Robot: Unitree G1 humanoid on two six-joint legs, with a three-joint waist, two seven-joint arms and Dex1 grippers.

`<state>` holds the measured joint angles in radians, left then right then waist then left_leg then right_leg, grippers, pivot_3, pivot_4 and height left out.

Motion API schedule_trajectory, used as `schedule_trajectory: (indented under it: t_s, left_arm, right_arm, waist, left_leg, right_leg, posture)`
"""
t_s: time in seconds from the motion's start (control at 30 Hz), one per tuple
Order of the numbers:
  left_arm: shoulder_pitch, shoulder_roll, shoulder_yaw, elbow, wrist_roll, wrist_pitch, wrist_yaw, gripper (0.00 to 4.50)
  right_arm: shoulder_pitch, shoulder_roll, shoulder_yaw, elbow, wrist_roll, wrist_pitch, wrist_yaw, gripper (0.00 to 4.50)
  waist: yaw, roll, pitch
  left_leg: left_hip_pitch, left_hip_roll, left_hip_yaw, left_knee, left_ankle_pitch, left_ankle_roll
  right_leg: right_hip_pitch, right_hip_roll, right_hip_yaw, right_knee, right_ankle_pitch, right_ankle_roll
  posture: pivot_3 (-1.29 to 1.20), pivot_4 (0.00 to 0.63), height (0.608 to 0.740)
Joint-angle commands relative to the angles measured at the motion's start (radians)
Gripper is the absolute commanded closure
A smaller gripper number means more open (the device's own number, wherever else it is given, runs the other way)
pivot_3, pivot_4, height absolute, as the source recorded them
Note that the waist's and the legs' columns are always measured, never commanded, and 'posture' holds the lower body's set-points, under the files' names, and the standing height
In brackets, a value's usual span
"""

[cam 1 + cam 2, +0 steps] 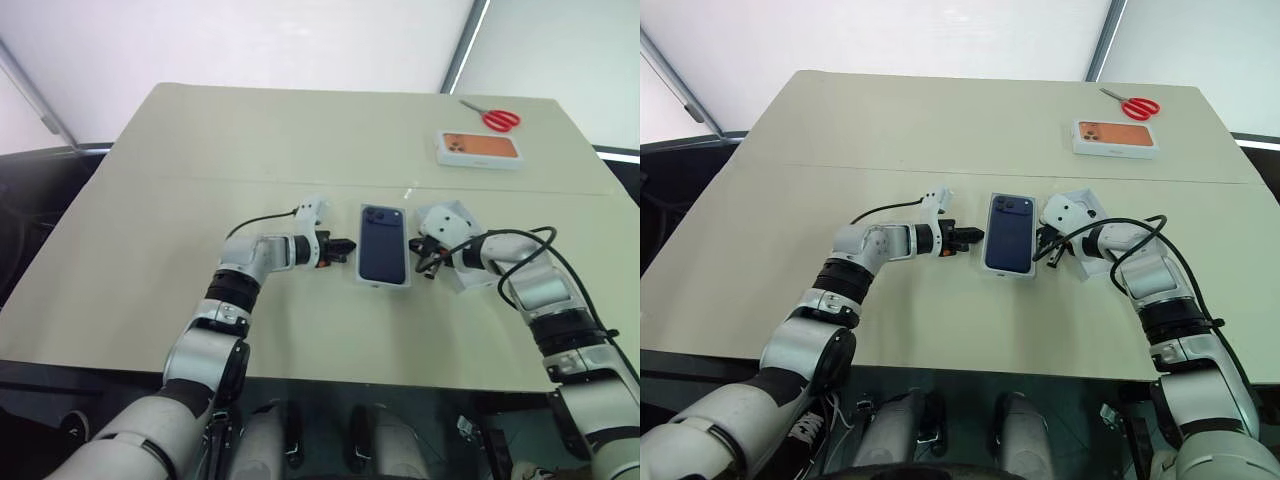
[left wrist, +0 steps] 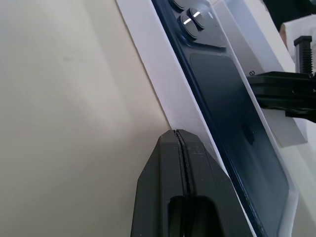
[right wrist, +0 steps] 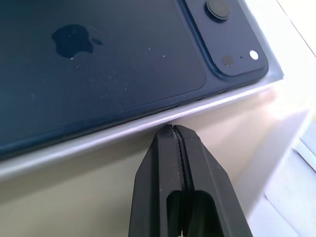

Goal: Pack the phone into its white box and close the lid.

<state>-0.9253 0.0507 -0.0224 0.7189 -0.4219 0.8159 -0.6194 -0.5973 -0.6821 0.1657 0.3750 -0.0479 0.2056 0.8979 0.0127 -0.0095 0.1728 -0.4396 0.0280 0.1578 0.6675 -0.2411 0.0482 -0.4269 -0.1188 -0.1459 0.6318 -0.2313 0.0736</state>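
beige table (image 1: 200,160), phone (image 1: 383,256) sits back-up in the white box (image 2: 163,84) mid-table. left gripper (image 1: 343,247) pressed shut at the box's left wall, right gripper (image 1: 428,262) pressed shut at its right wall. lid (image 1: 452,222) lies just right of the box, under the right arm. risk: uneven side pushes could skew the box or nudge the lid away.

Both arms' fingers (image 2: 180,163) pressed shut.
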Motion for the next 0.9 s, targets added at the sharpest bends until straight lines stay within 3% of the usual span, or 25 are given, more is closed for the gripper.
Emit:
schedule_trajectory:
  t_s: [0.03, 0.43, 0.7, 0.9]
  left_arm:
    - [-0.046, -0.041, -0.002, 0.033, 0.009, -0.029, -0.039, 4.47]
    - [-0.082, -0.032, 0.027, 0.108, 0.057, -0.087, -0.057, 4.47]
    - [-0.015, 0.008, 0.039, -0.050, 0.039, -0.019, -0.053, 4.47]
    - [0.050, 0.038, 0.073, -0.242, 0.006, 0.045, -0.023, 4.47]
  right_arm:
    - [0.004, -0.015, -0.018, 0.007, -0.007, -0.003, -0.007, 4.50]
    - [-0.004, -0.016, -0.021, 0.012, -0.017, -0.006, -0.002, 4.50]
    - [-0.079, 0.013, -0.005, 0.101, -0.058, -0.037, -0.063, 4.50]
    - [-0.218, 0.062, -0.006, 0.316, -0.125, -0.087, -0.241, 4.50]
  waist:
    - [0.000, 0.000, 0.000]
    - [-0.001, 0.000, 0.000]
    - [-0.014, 0.000, 0.000]
    - [-0.027, 0.000, 0.000]
  left_leg:
    - [0.000, 0.000, 0.000, 0.000, 0.000, 0.000]
    - [0.000, 0.001, -0.001, 0.000, 0.000, 0.000]
    - [0.000, 0.001, -0.001, 0.000, 0.000, 0.000]
    - [0.000, 0.001, 0.000, 0.000, 0.000, 0.000]
  right_leg:
    - [0.000, 0.000, 0.000, 0.000, 0.000, 0.000]
    - [0.000, 0.000, 0.000, 0.000, 0.000, 0.000]
    - [0.000, 0.000, 0.000, 0.000, 0.000, 0.000]
    - [0.000, 0.001, 0.000, 0.001, 0.000, 0.000]
  posture:
    - [0.00, 0.150, 0.738]
    - [0.00, 0.150, 0.738]
    - [0.00, 0.150, 0.738]
    - [0.00, 0.150, 0.738]
